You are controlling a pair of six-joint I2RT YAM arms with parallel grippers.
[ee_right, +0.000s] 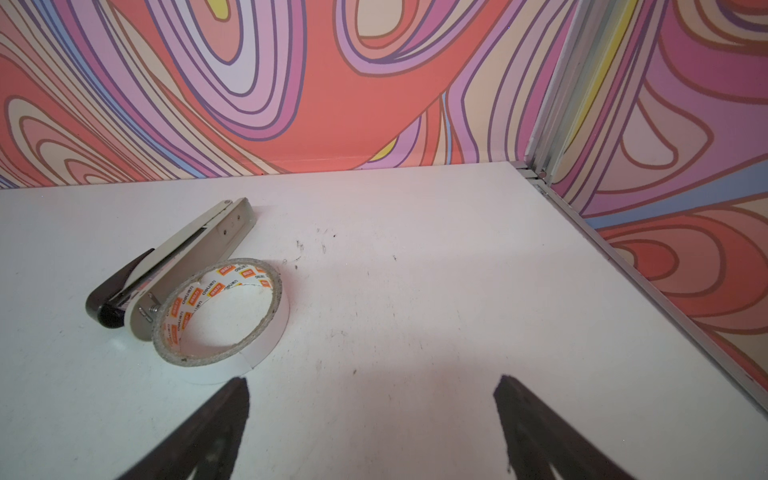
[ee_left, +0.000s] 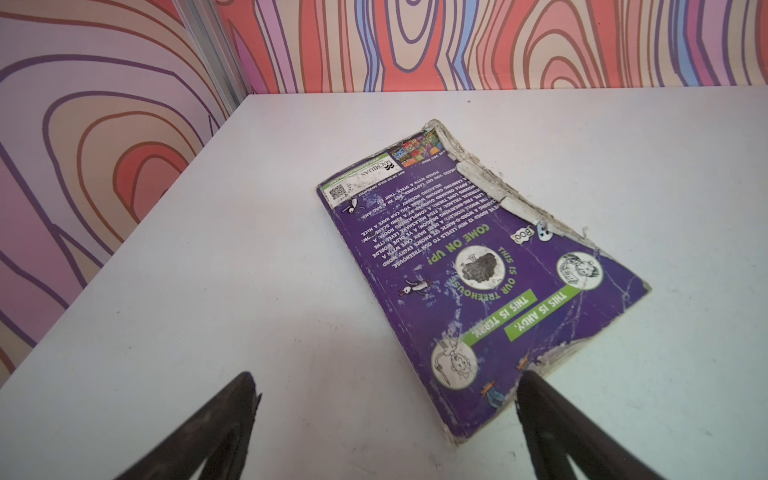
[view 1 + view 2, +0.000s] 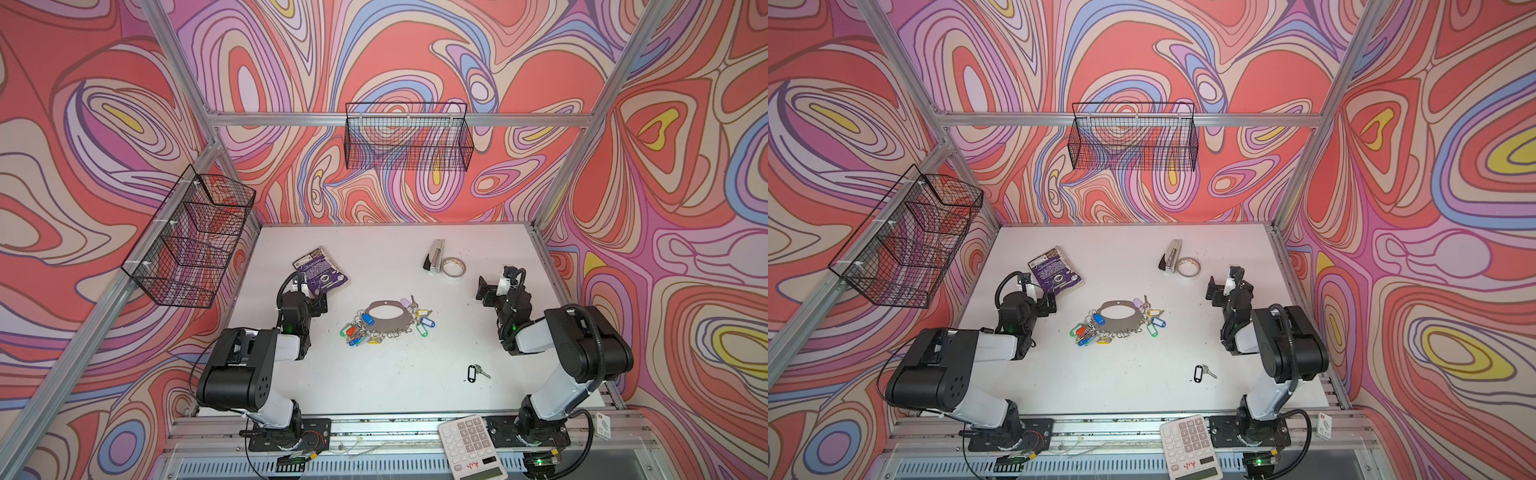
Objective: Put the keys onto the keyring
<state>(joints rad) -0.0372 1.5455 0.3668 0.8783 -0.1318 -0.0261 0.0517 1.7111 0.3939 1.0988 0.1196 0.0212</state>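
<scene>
Nothing done yet: one key lies loose, well apart from keyring [image 3: 388, 325], near-right of it. My left gripper [image 2: 387, 380] and right gripper [image 1: 372, 382] flank keyring, fingers spread, empty.

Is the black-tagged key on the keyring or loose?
Loose. The black-tagged key lies by itself on the table, clearly apart from the keyring.

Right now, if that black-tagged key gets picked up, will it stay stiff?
Probably not: the black-tagged key looks like two small linked pieces, so one would likely dangle. Lying flat on the table, it might slide when pushed.
</scene>
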